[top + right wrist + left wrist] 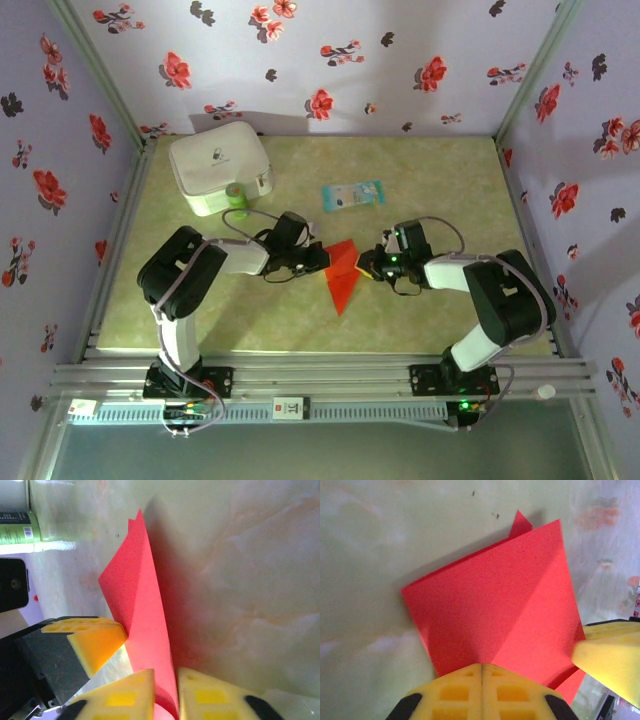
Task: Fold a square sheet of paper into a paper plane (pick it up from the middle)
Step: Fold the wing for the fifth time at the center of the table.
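**Red sheet of paper [342, 275] pinched from the left, right gripper closing**

Top: folded, it lies mid-table [250, 310] between left gripper [318, 258] and right gripper [366, 265]. Left wrist: jaws closed tight on its near edge. Right wrist: jaws closing around its upright fold.

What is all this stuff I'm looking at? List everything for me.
red paper: one, bright red, partly folded, mid-table between the grippers
case: one, white, boxy, far left of the table
small container: one, green, by the case's near edge
packet: one, pale blue, flat, beyond the paper
table: one, pale green, marbled
walls: three, lilac with red and dark flowers, around the table
rail: one, silver metal, along the near edge
left arm: one, black and white, on the rail
right arm: one, black and white, on the rail
left gripper: one, yellow fingers, shut on the paper's left side
right gripper: one, yellow fingers, closing on its right side
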Controlling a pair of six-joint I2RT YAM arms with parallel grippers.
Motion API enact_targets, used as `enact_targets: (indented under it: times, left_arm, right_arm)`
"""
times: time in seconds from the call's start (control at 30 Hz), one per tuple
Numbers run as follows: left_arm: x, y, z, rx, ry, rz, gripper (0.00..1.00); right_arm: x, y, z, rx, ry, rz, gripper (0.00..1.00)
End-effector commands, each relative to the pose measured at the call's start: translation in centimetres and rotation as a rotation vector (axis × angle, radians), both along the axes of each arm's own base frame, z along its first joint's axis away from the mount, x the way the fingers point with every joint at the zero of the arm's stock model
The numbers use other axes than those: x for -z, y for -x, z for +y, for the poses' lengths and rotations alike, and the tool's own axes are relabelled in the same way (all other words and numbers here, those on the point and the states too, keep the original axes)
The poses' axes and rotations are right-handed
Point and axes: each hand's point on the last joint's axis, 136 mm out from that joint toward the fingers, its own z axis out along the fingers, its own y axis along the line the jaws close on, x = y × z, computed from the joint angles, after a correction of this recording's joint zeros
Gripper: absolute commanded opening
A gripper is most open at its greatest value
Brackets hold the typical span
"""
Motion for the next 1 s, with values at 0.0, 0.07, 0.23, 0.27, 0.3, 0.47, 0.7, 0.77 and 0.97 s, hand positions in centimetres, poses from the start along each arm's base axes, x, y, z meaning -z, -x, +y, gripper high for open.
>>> enact_targets:
  times: [0.0,0.07,0.23,0.27,0.3,0.47,0.7,0.77,0.97]
  left_arm:
    - [-2.4,0.0,0.1,-0.003,0.044,-0.009,0.05]
    - [-3.0,0.0,0.1,-0.008,0.055,-0.016,0.09]
    - [-4.6,0.1,0.2,-0.035,0.103,-0.032,0.13]
    - [-4.9,0.1,0.3,-0.044,0.112,-0.033,0.14]
    - [-5.1,0.1,0.3,-0.058,0.123,-0.034,0.14]
    - [-5.7,0.1,0.2,-0.112,0.173,-0.032,0.14]
    - [-4.3,0.3,-1.0,-0.106,0.159,0.002,0.14]
    - [-3.8,0.3,-1.3,-0.104,0.158,0.009,0.13]
    - [-1.1,0.4,-1.8,-0.1,0.12,0.047,0.11]
  right_arm:
    - [-0.6,-0.2,0.2,-0.016,-0.026,-0.019,0.11]
    - [-0.8,-0.3,0.1,0.002,-0.03,-0.019,0.09]
    - [-0.7,-0.5,-1.0,0.129,-0.022,0.02,0.08]
    - [-0.4,-0.5,-1.6,0.182,-0.007,0.037,0.08]
    - [-0.2,-0.5,-2.2,0.238,-0.003,0.044,0.07]
    - [-0.2,-0.1,-3.0,0.381,0.0,0.049,0.06]
    - [0.1,1.0,-2.2,0.427,0.006,0.072,0.06]
    - [0.4,1.2,-2.0,0.437,0.006,0.078,0.06]
    - [1.2,1.6,-2.0,0.447,0.01,0.081,0.06]
